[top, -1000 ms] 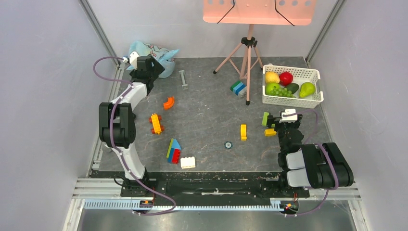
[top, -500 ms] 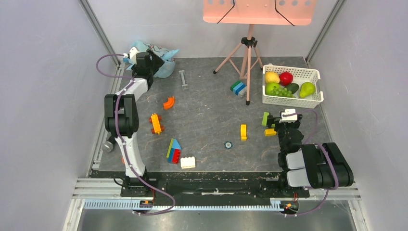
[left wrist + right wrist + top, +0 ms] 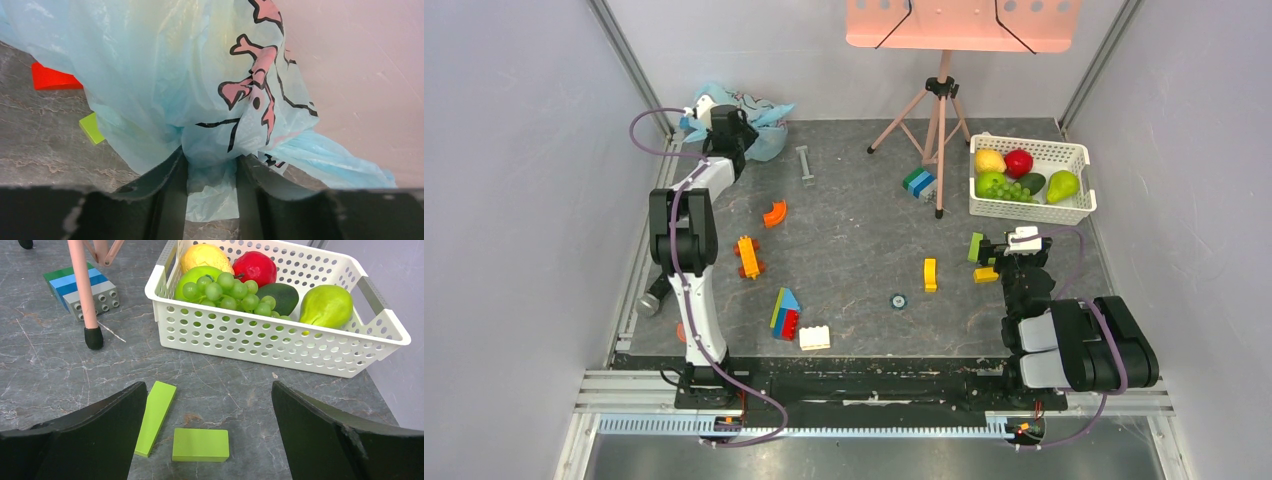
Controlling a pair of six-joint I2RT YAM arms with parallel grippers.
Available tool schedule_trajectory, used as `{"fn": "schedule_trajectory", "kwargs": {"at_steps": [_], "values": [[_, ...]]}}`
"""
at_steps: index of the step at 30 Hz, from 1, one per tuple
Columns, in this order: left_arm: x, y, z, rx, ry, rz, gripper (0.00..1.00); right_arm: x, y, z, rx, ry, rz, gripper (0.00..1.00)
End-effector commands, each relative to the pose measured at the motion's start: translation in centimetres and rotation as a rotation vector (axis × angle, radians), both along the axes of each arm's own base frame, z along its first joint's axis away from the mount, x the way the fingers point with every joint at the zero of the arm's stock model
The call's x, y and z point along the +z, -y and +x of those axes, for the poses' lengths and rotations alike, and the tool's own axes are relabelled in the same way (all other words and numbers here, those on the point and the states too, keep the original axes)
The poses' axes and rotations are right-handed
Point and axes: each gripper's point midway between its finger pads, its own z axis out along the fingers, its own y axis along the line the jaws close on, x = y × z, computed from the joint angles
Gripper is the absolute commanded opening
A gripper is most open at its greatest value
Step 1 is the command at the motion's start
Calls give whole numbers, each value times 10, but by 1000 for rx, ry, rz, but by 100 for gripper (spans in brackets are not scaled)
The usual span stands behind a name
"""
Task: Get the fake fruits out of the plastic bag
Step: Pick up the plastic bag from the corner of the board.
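Left gripper (image 3: 211,170) is clamping a bunched fold of the plastic bag (image 3: 175,75). Film is filling the gap between the fingers, well above the table (image 3: 40,150). I can't tell if that fold is the mouth or the closed end. My guess is it's pinching film only, to get a handle for lifting or shaking, not going for a fruit.

Fake fruits are showing in the white basket. A faint yellow tinge is coming through the film up top, nothing I'd call a shape.

The bag is slumping in the far-left corner, leaning on the back wall (image 3: 360,75). A red block (image 3: 50,79) and a lime block (image 3: 91,127) are poking out from under its left edge and are likely to get dragged along.

Room is tight there: wall behind, frame post to the left, arm reaching far out. Open floor is lying toward the table centre, so pulling inward looks like the sane direction.

Right gripper (image 3: 209,390) is hanging with its jaws wide apart and holding nothing, over two green blocks (image 3: 200,445) just short of the white basket (image 3: 280,345), well apart from the bag.
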Motion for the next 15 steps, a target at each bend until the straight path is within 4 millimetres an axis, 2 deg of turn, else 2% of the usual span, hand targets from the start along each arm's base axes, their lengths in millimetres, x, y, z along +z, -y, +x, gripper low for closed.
{"fn": "schedule_trajectory", "kwargs": {"at_steps": [1, 3, 6, 15], "values": [[24, -10, 4, -1, 38, 73, 36, -22, 0, -22, 3, -56, -12, 98], [25, -10, -1, -1, 37, 81, 20, -22, 0, -22, 3, -57, -12, 98], [27, -8, -6, -21, 37, 88, 4, -22, 1, -22, 1, -56, -12, 98], [32, 15, -38, -86, 12, 80, 2, -22, 1, -22, 1, -55, -12, 98]]}}
